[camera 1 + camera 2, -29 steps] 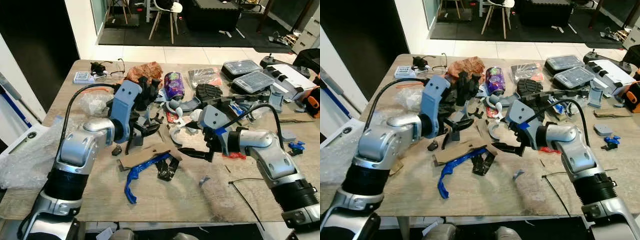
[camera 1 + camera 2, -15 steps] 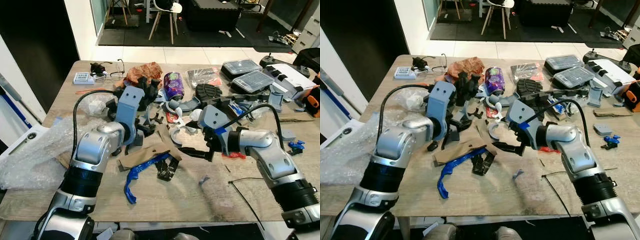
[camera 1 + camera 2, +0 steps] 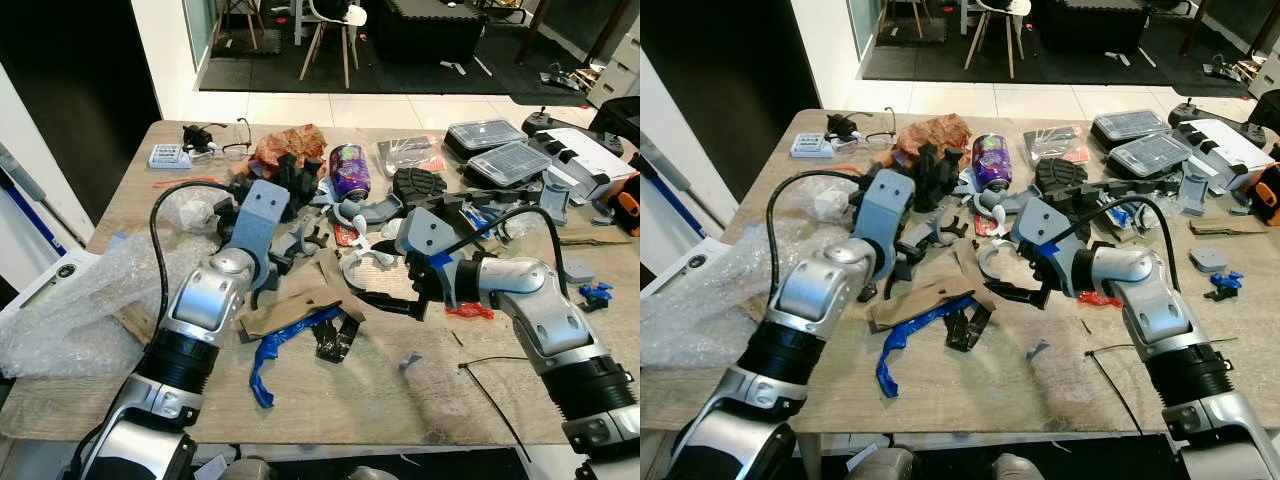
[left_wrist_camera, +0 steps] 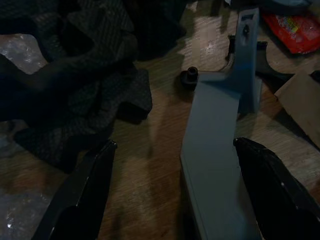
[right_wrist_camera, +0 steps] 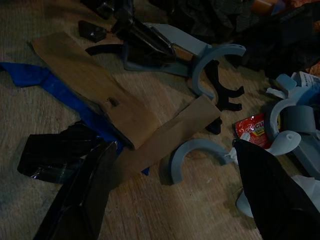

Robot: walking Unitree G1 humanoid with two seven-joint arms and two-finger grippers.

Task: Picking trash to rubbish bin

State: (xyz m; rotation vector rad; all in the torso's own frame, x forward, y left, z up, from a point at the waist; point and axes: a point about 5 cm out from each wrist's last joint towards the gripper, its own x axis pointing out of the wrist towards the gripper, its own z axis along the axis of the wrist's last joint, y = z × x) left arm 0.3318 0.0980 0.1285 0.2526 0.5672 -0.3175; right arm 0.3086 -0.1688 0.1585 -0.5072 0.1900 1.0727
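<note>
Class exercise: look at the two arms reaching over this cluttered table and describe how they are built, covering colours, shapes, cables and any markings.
Both arms are rounded silver metal segments with ribbed black bands near the base. Each wrist carries a boxy blue-grey housing. A black cable loops from each forearm to its wrist housing. The right arm has a strip of blue tape below its housing. The left gripper and right gripper each end in two long, glossy black fingers.

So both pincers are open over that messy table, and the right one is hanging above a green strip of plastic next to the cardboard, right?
Nearly. The strip beside the cardboard is blue, not green, as the left eye view shows. The rest holds: the right pincer is open above that spot on the table, and the left pincer is open too.
</note>
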